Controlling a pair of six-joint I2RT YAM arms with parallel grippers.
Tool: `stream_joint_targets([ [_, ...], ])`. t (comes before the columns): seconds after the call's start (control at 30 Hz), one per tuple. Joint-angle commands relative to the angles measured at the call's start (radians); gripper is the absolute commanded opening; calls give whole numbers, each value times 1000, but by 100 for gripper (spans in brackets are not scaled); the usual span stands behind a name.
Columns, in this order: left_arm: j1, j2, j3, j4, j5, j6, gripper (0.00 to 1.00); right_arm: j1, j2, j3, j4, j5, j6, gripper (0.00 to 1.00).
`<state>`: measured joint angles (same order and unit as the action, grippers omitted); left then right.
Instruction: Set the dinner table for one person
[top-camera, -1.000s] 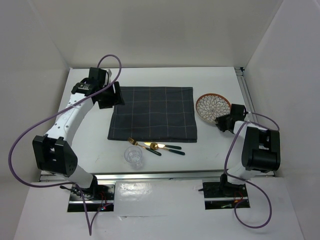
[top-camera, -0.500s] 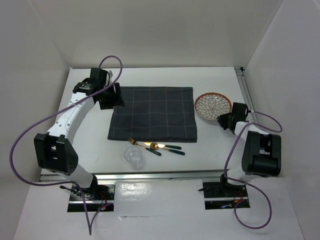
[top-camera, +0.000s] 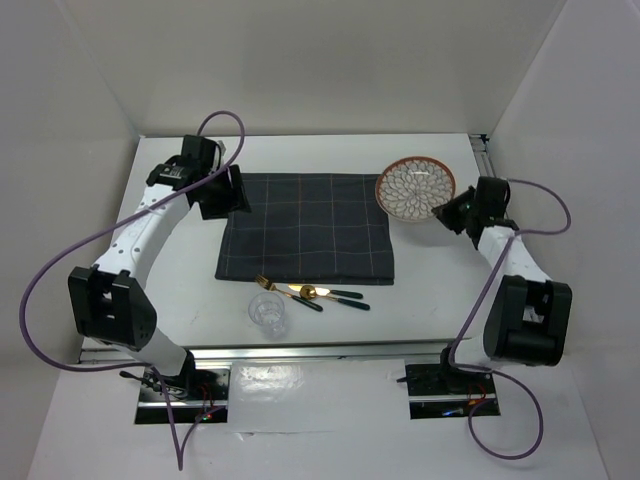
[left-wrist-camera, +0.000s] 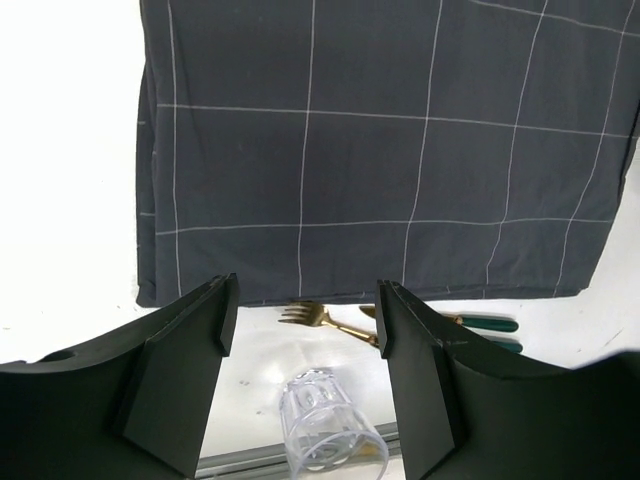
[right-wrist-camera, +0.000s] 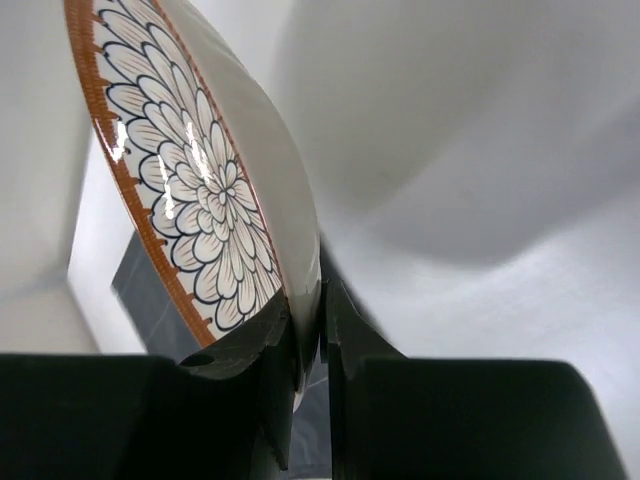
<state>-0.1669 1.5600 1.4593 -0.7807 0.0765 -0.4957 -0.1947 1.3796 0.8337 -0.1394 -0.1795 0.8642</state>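
White, plain and flat, the dinner table (top-camera: 430, 300) spans the whole work area in front of both arm bases. A dark grey checked placemat (top-camera: 305, 228) lies at its middle; near the front edge stand a clear glass (top-camera: 268, 311) and, just right of it, gold cutlery (top-camera: 312, 293) with green handles. The left gripper (top-camera: 222, 195) hangs over the placemat's far left corner, jaws spread and empty. The right gripper (top-camera: 447, 212) pinches the rim of a tilted, petal-patterned plate (top-camera: 415, 189) by the placemat's far right corner.
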Motion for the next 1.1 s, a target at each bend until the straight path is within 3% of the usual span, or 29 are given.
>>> stream_joint_targets([
  [0.0, -3, -50, 6, -17, -12, -61, 73, 62, 71, 214, 129, -263, -129, 0],
  [0.23, -3, -152, -60, -27, -128, -153, 73, 342, 260, 403, 86, -337, -200, 0],
  [0.3, -3, -202, -60, -54, -184, -241, 73, 398, 309, 444, 86, -353, -200, 0],
  [0.43, -3, -311, -163, -16, -165, -311, 73, 497, 418, 469, 113, -364, -188, 0],
  [1.07, -13, -328, -198, -25, -146, -284, 73, 526, 608, 473, 183, -417, -157, 0],
])
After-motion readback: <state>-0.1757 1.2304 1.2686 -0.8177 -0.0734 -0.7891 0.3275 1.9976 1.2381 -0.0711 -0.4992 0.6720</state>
